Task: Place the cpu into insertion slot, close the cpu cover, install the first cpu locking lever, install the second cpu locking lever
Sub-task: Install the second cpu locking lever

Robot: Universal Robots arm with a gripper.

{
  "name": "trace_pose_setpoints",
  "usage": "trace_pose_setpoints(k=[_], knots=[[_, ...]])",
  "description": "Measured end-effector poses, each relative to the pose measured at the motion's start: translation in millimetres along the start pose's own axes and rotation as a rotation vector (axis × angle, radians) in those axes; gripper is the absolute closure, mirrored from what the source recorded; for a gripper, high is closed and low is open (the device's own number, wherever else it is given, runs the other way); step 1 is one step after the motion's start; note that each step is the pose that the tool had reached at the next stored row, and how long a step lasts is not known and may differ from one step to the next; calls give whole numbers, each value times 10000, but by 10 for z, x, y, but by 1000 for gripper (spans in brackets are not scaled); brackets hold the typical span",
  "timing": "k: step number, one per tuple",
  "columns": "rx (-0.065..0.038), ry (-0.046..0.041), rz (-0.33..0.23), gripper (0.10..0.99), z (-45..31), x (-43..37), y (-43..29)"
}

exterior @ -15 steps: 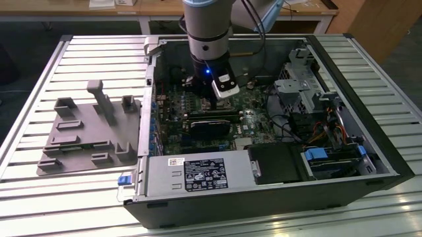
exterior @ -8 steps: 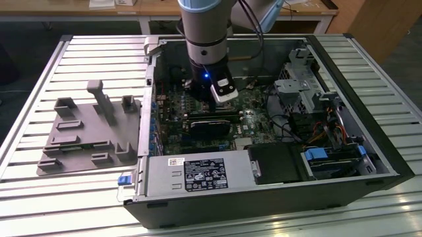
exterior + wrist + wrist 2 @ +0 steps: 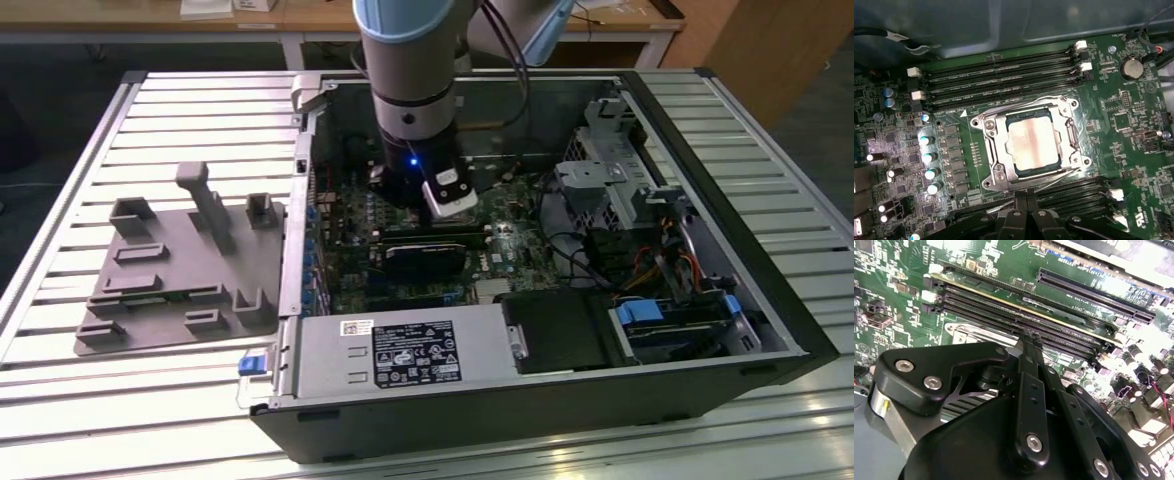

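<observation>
An open desktop computer case (image 3: 694,300) lay on its side on a slatted metal table (image 3: 80,160). The grey robot arm (image 3: 411,70) reached down into the case over the green motherboard (image 3: 350,215), a blue light glowing on its wrist. A silver power supply (image 3: 400,352) occupied the case's near edge, with a drive bay (image 3: 663,325) toward the exterior view's right. A grey moulded fixture tray (image 3: 180,262) rested on the table at the exterior view's left, just beside the case.
</observation>
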State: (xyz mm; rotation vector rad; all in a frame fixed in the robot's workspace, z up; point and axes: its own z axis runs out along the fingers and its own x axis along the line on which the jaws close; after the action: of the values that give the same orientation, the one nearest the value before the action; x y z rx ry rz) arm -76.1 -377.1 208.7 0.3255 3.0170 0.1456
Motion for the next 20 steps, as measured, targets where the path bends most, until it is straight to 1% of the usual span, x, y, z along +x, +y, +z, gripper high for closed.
trace_pose_setpoints(k=[4,7,9,12,17,20], knots=[[-211,51,-39,984,22,10,-35],[-317,77,-67,984,34,9,-64],[-421,101,-77,984,43,9,-81],[-649,151,-74,984,61,11,-107],[-1090,246,-62,984,93,13,-143],[-1271,286,-64,984,109,12,-164]])
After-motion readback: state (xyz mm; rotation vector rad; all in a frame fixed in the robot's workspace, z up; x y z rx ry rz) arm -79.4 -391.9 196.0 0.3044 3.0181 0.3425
